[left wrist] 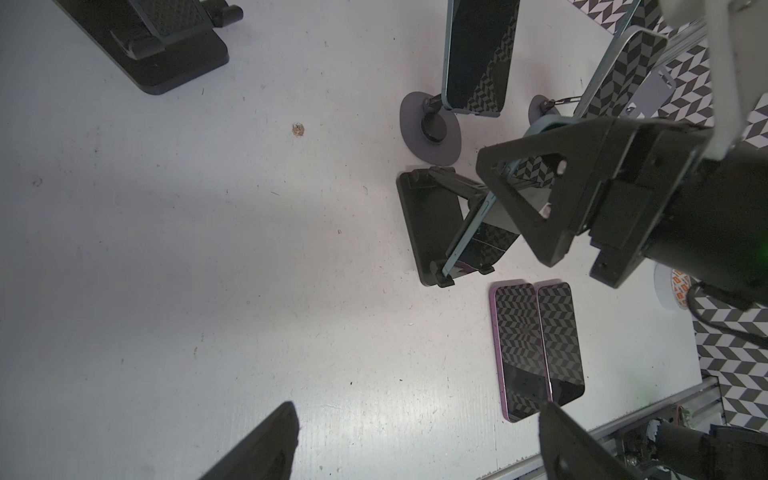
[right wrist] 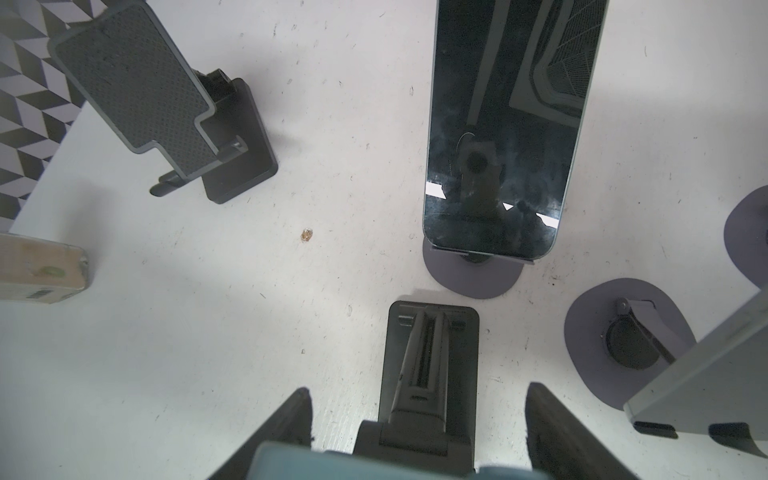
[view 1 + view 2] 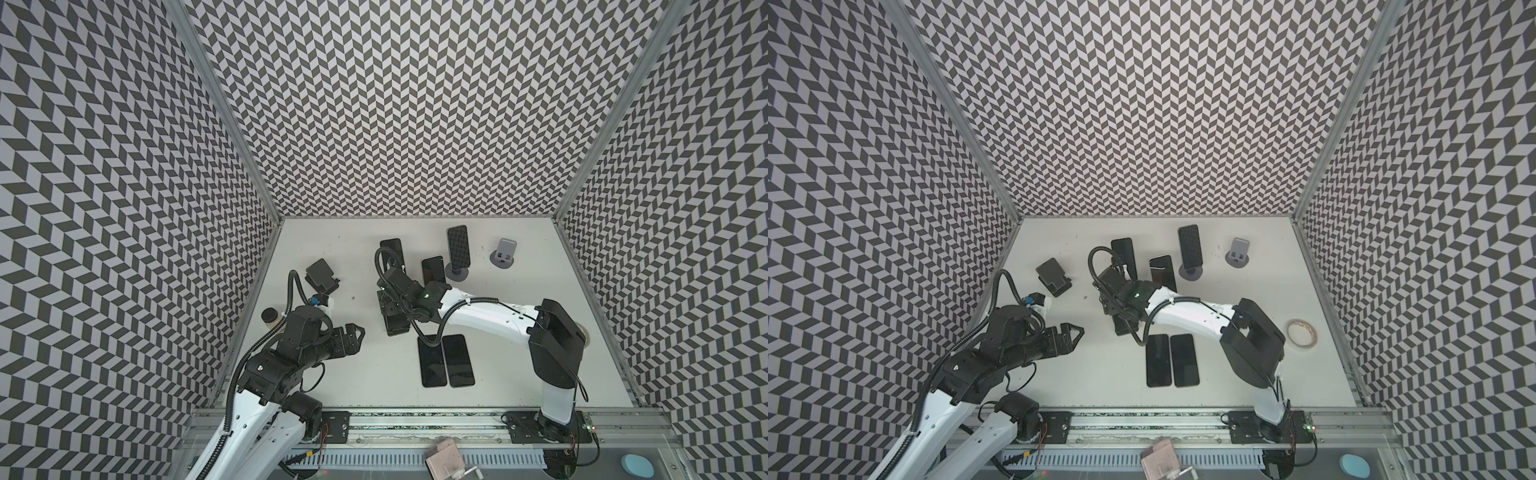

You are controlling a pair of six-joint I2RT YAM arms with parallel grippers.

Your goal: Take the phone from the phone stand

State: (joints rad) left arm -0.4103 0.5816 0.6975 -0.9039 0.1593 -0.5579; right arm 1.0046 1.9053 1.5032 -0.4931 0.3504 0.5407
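The left arm sits folded low, its left gripper (image 3: 356, 338) level with jaws wide apart. The right arm stretches across the middle (forearm nearly level), right gripper (image 2: 417, 430) pointing down, jaws partly parted.

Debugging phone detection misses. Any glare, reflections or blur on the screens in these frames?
Left wrist view: the flat phones mirror the chevron walls. Right wrist view: the standing phone shows a dark reflection and small white glints; the teal phone edge nearest the lens is blurred. Both top views: sharp, flat phones plain dark, no glare.
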